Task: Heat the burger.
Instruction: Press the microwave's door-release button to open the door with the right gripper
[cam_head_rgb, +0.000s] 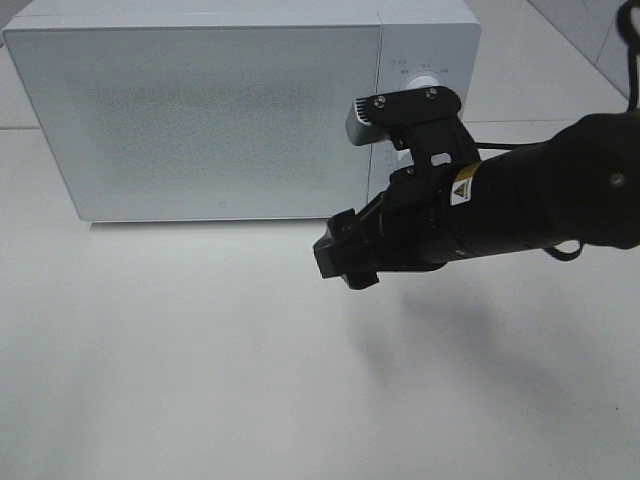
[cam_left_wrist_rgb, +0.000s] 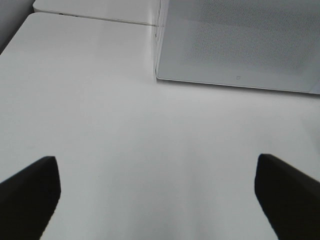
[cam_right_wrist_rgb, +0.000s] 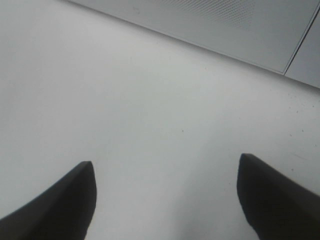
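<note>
The burger is out of view in all three frames. A white microwave (cam_head_rgb: 200, 110) stands at the back of the table with its door closed; the left wrist view shows its front (cam_left_wrist_rgb: 240, 45), and the right wrist view its lower edge (cam_right_wrist_rgb: 225, 25). My right gripper (cam_head_rgb: 345, 262) hovers in front of the microwave's lower right corner, pointing left and down. Its jaws are open over bare table (cam_right_wrist_rgb: 165, 162) with nothing between them. My left gripper (cam_left_wrist_rgb: 155, 159) is open wide above bare table, empty, left of the microwave, and does not show in the exterior high view.
The microwave's control panel with a round knob (cam_head_rgb: 425, 85) is on its right side, partly behind the right arm (cam_head_rgb: 540, 190). The white table (cam_head_rgb: 200, 350) stretches in front of it. A table seam runs behind the microwave's left side (cam_left_wrist_rgb: 100, 17).
</note>
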